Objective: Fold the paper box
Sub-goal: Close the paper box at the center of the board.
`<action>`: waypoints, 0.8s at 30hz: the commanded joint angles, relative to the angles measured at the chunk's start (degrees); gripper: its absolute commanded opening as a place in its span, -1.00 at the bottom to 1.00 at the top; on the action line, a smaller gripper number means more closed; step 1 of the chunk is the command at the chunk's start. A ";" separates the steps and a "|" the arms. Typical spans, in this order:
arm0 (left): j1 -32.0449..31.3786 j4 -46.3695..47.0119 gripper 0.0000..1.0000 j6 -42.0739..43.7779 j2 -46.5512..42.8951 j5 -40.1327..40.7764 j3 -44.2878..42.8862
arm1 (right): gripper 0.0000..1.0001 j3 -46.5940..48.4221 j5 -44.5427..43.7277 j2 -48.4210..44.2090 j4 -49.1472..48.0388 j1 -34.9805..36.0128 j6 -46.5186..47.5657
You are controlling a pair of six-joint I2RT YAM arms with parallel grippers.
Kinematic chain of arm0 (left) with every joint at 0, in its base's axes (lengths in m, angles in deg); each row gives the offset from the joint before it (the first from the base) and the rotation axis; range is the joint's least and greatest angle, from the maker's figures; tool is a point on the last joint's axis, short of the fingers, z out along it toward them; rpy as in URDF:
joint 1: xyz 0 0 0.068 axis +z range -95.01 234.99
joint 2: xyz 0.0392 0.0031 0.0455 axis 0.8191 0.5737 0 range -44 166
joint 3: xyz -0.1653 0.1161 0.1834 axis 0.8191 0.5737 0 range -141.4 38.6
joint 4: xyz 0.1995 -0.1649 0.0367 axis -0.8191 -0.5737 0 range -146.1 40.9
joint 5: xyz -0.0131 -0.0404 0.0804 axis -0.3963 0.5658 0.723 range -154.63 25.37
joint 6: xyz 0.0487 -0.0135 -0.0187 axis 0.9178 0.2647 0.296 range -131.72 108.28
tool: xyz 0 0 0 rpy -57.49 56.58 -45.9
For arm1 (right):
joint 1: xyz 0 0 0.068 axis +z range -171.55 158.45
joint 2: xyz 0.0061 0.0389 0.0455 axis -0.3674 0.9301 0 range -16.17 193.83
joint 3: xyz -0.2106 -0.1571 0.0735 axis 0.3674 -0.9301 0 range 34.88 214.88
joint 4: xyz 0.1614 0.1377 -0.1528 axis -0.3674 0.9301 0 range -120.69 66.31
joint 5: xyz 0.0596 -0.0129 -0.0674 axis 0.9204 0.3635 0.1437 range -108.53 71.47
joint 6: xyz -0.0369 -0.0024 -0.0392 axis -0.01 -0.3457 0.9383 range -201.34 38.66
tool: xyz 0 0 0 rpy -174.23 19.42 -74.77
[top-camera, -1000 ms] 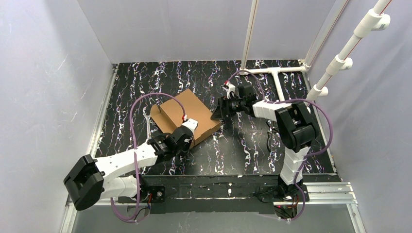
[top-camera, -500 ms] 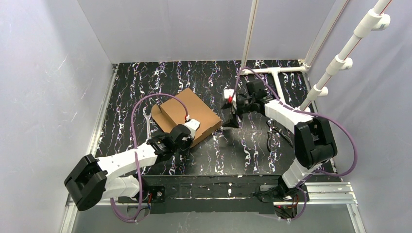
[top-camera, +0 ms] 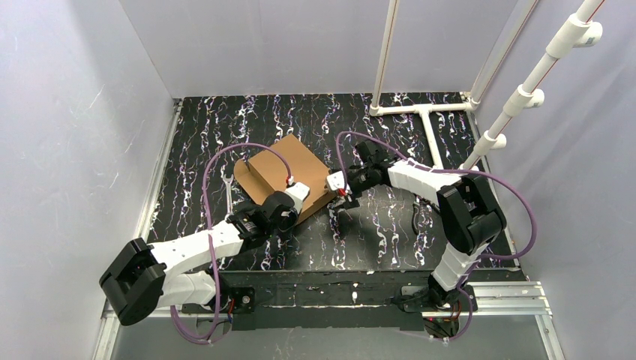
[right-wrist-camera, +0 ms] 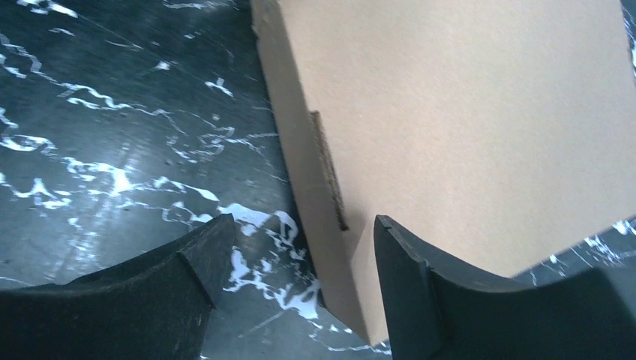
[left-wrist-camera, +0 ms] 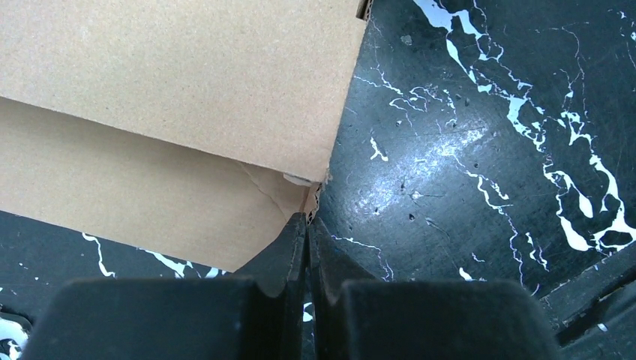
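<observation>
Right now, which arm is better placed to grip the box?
Right, probably: the right hand is open astride one wall of the box; the left hand already holds it by a corner.

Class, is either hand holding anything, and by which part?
Left hand holds the paper box by its corner, open right hand astride its side edge.

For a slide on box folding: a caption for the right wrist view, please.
Open right gripper astride the slotted side edge of the paper box.
</observation>
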 commanded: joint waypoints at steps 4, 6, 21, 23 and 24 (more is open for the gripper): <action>0.32 -0.43 -1.00 2.58 -0.47 1.65 -2.27 | 0.48 0.17 -3.62 0.12 -9.73 -1.12 -8.39; 0.30 -0.39 -1.00 3.08 0.06 1.50 -2.40 | 0.49 2.08 -1.44 0.77 -7.59 -3.32 -11.62; 0.26 0.76 -1.00 7.33 1.13 1.90 -2.71 | 0.45 -0.18 -9.00 4.00 -18.60 -6.12 -31.31; 0.26 0.69 -1.00 7.40 1.05 2.31 -2.63 | 0.44 0.08 -8.57 4.51 -18.85 -6.40 -32.26; 0.19 0.72 -1.00 7.43 1.10 2.43 -2.62 | 0.44 0.12 -8.00 4.74 -19.14 -6.68 -33.00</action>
